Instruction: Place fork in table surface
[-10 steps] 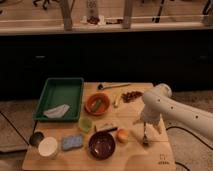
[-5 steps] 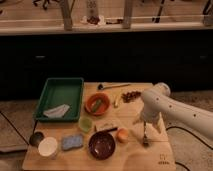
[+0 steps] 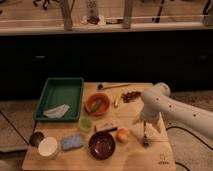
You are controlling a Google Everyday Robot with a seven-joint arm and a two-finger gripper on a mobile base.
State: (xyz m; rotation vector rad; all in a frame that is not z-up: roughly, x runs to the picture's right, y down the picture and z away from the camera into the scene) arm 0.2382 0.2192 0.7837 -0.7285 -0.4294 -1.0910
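1. Table surface [image 3: 150,157]: light tan wood with a small dark logo near its front right corner. It carries most of the items below.
2. Robot arm [image 3: 167,107]: white, reaching in from the right over the right side of the table.
3. Green tray [image 3: 75,82]: at the back left of the table, with a crumpled white cloth [image 3: 56,111] inside it.
4. Brown bowl [image 3: 102,145]: at the front centre.
5. Orange bowl [image 3: 97,104]: just right of the tray, with something green in it.
6. Long-handled utensil [image 3: 114,86]: lies along the back edge, its dark round head to the left.
7. Gripper [image 3: 144,129]: pointing downward at the end of the arm, above the front right part of the table. It is open.
8. Fork [image 3: 145,140]: thin and dark, below the gripper and right of the orange fruit. Contact with the wood cannot be told.
9. White cup [image 3: 48,147]: at the front left corner.
10. Blue sponge [image 3: 72,142]: between the white cup and the brown bowl.
11. Dark stick-like utensil with a whitish block [image 3: 106,127]: just behind the brown bowl.
12. Green cup [image 3: 86,124]: in front of the orange bowl.
13. Cluster of small dark pieces [image 3: 131,95]: right of the orange bowl.
14. Orange fruit [image 3: 122,135]: just beside the brown bowl's right rim.
15. Small dark cup [image 3: 35,138]: at the left edge, behind the white cup.
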